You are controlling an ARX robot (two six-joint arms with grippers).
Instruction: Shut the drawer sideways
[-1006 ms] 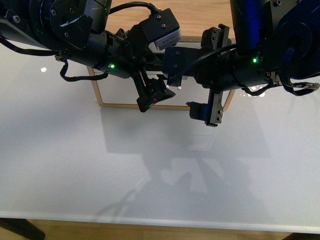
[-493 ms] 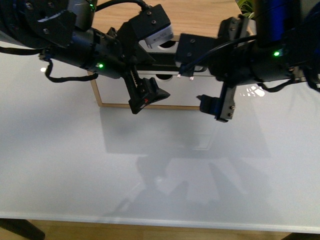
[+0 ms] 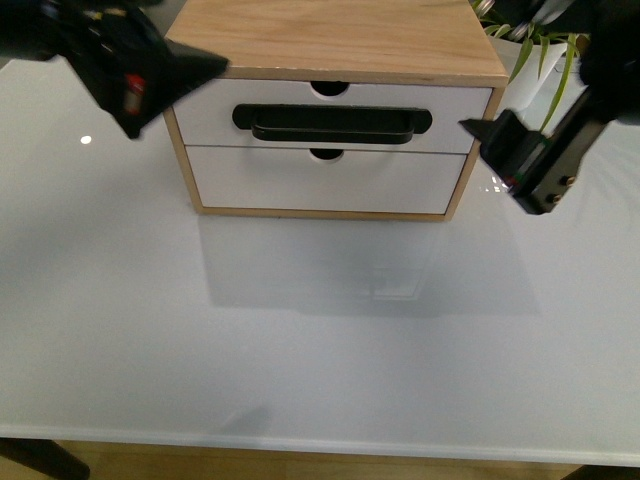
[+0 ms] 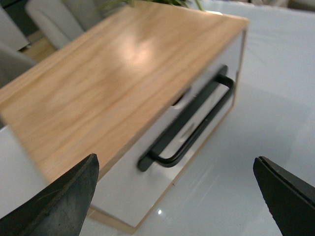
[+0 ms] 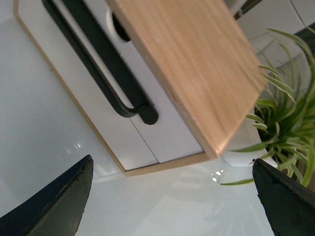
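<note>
The drawer (image 3: pixel 205 127) is the upper one in a small wooden cabinet (image 3: pixel 330 35). It has a white front, a long black bar handle (image 3: pixel 330 124) and a notch in its top edge. Its front sits level with the plain lower drawer front (image 3: pixel 250 180). My left gripper (image 3: pixel 175 95) hovers open at the cabinet's upper left corner, blurred. At the cabinet's right side my right gripper (image 3: pixel 505 165) is open and apart from it. The left wrist view shows the handle (image 4: pixel 192 123) beyond my open gripper (image 4: pixel 177 206). The right wrist view shows the handle (image 5: pixel 98 69) beyond my open gripper (image 5: pixel 170 206).
The cabinet stands on a glossy white table (image 3: pixel 320 340), whose front edge runs along the bottom of the front view. A green plant (image 3: pixel 545 45) in a white pot stands behind the cabinet's right corner, close to my right arm, and shows as the plant (image 5: pixel 285 98) in the right wrist view.
Both arms have swung away from the cabinet's front, the left one to the left and the right one to the right. The two drawer fronts are now uncovered.
</note>
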